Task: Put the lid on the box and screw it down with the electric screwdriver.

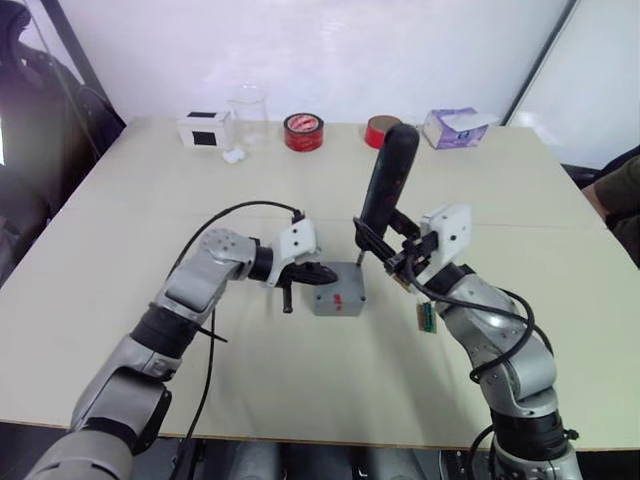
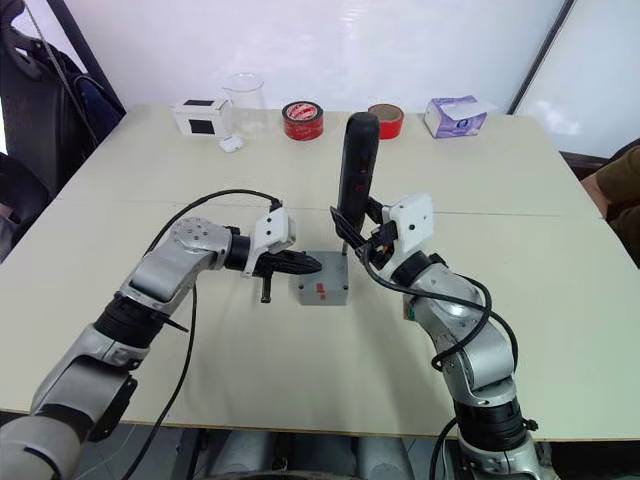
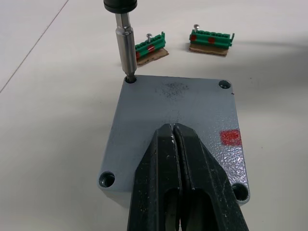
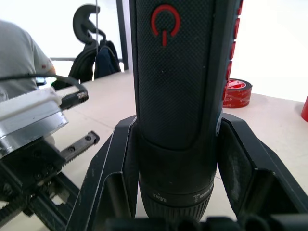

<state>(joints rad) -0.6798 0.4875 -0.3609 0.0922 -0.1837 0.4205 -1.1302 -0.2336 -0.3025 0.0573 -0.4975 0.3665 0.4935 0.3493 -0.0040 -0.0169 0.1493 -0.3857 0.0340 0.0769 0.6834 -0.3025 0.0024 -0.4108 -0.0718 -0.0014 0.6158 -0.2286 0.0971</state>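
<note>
While the lid (image 3: 178, 125) sits flat on the box (image 1: 338, 297) in the middle of the table (image 1: 120, 260), the left gripper (image 3: 177, 144) rests its tip on top of it with both fingers pressed together and nothing between them. The right gripper (image 4: 175, 159) is squeezed around the fat lower part of the screwdriver (image 1: 388, 180), which stands almost straight up. Its thin metal bit (image 3: 127, 53) goes down into 1 far corner hole of the lid. The lid and box look like hard, stiff plastic, and I think they are light, so they could slide or spin when the bit turns. Pushing down on the flat top, like the left gripper does, looks like a good way to hold them. The screwdriver looks hard with a bumpy skin that should not slip, and low down is a good place to grab it. I count 1 lid, 1 box, 1 screwdriver, 4 corner holes, 2 green blocks (image 3: 150, 45) just right of the box, 2 red tape rolls (image 1: 303, 131), 1 clear cup (image 1: 248, 112), 1 white box (image 1: 203, 128) and 1 tissue pack (image 1: 455, 127).
</note>
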